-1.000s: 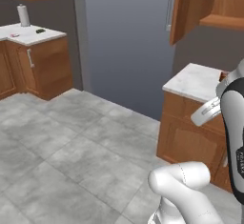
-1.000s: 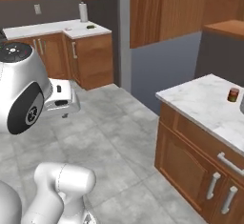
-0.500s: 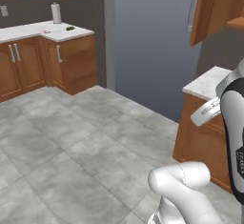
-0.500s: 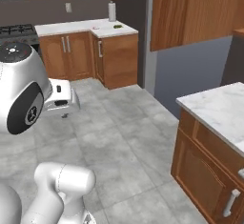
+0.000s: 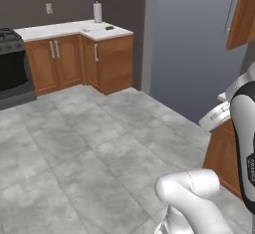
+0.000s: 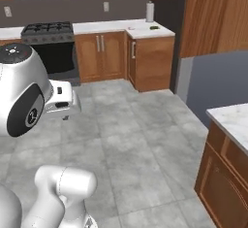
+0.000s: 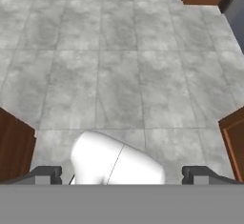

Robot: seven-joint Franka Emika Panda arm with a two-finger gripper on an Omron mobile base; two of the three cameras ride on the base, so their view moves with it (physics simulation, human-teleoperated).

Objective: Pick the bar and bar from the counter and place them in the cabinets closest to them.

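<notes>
- While crossing open floor (image 7: 119, 51), gripper (image 7: 121, 174) carried with fingers spread wide, holding nothing.
- Far counter (image 5: 74, 28) at 11 o'clock in left base view, with small items on it too small to identify as bars.
- Judged at start: nothing picked, nothing placed in cabinets.

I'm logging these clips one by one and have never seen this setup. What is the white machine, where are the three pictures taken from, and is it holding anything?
It is a white robot arm on a driving base in a rendered kitchen. Two pictures come from cameras on the base, behind the arm to its left and right; the third looks along the gripper down at the grey tile floor. The gripper is open and holds nothing. Across the room a white counter beside a black stove carries a paper towel roll and a small green thing. A marble counter is near on the right.
</notes>
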